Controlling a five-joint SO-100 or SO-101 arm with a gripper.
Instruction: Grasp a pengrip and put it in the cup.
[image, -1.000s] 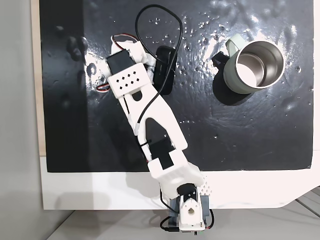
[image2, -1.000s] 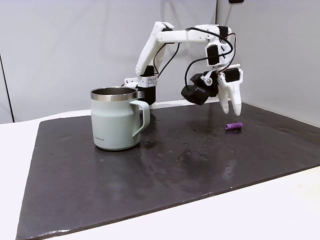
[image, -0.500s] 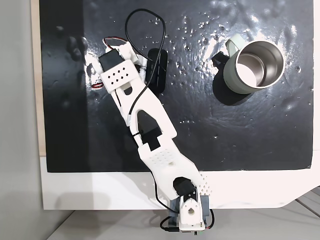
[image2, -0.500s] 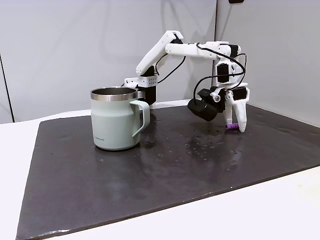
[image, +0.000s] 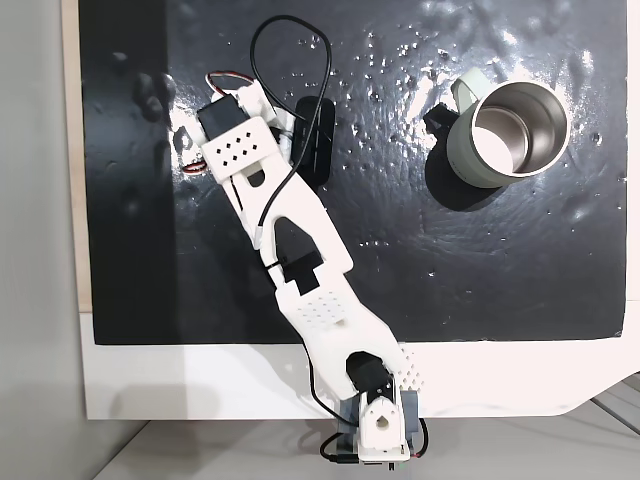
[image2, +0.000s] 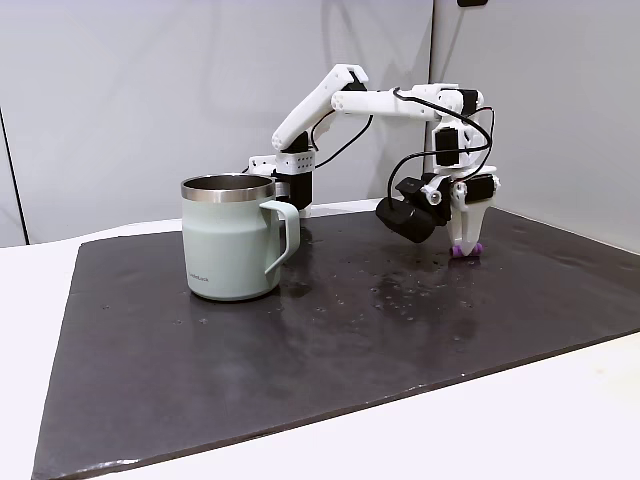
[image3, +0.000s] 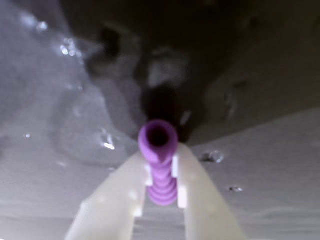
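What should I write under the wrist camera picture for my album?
The hand pinches a purple pen grip over the dark mat.

**Even light, glossy mat, soft wrist picture**

Both fixed views are bright and sharp. The black mat (image: 480, 260) throws white glare toward twelve o'clock. The cup (image: 505, 135) casts a shadow toward seven o'clock. The wrist view is dim and blurred.

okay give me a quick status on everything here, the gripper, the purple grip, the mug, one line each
gripper: down at the mat, fingers shut on the pengrip
pengrip: lying between the fingers, its open end facing the wrist camera
cup: upright on the mat, nothing visible inside, handle toward the arm
mat: flat, dark, glossy
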